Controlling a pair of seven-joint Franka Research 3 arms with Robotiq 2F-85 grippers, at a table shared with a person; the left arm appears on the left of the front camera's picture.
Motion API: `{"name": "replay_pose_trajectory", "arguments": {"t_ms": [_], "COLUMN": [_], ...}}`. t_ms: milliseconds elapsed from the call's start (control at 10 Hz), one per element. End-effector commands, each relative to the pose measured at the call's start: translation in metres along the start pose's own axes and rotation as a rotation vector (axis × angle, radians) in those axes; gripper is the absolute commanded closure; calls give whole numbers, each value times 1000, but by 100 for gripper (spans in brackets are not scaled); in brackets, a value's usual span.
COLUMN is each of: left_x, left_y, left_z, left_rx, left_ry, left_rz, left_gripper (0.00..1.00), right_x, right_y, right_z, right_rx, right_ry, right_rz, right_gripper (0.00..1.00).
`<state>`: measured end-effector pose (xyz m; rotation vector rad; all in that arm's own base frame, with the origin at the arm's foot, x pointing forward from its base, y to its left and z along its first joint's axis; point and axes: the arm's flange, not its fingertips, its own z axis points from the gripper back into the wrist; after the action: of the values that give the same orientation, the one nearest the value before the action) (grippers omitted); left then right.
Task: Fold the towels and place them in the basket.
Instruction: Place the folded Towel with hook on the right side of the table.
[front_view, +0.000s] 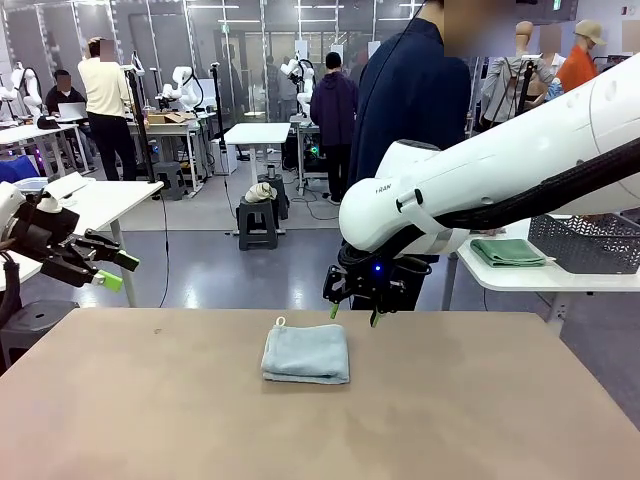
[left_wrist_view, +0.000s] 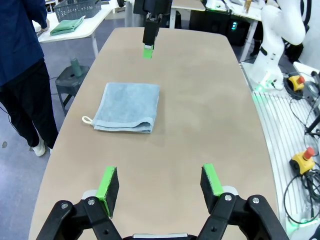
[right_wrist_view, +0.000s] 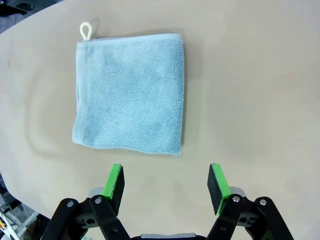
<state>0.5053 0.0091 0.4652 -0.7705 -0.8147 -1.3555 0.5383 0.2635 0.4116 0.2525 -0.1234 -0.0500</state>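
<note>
1. Blue-grey towel (front_view: 306, 353): lying folded, nearly square, at the middle of the desk (front_view: 150, 400), with loop (front_view: 281, 321) pointing toward the far side.
2. Left gripper (front_view: 119, 272): hovering wide open, holding nothing.
3. Right gripper (front_view: 354, 316): hanging open, empty, close to towel.

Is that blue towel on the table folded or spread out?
Folded: the blue towel lies as a compact square, with stacked layers showing along its edge.

Both arms hover, left tool (front_view: 118, 272) and right tool (front_view: 355, 315) each with jaws spread wide.
</note>
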Motion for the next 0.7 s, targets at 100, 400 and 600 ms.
{"name": "replay_pose_trajectory", "arguments": {"t_ms": [100, 400, 600], "left_x": [2, 2, 2], "left_y": [-1, -1, -1], "left_z": [1, 1, 1], "left_rx": [-4, -4, -4], "left_ry": [5, 5, 5], "left_rz": [-8, -8, -8], "left_gripper": [16, 16, 16], "right_x": [0, 8, 14], "right_y": [1, -7, -12], "right_z": [1, -27, -49], "right_rx": [-11, 30, 24], "right_ry": [0, -13, -18], "right_rz": [-7, -35, -51], "right_gripper": [16, 16, 16]}}
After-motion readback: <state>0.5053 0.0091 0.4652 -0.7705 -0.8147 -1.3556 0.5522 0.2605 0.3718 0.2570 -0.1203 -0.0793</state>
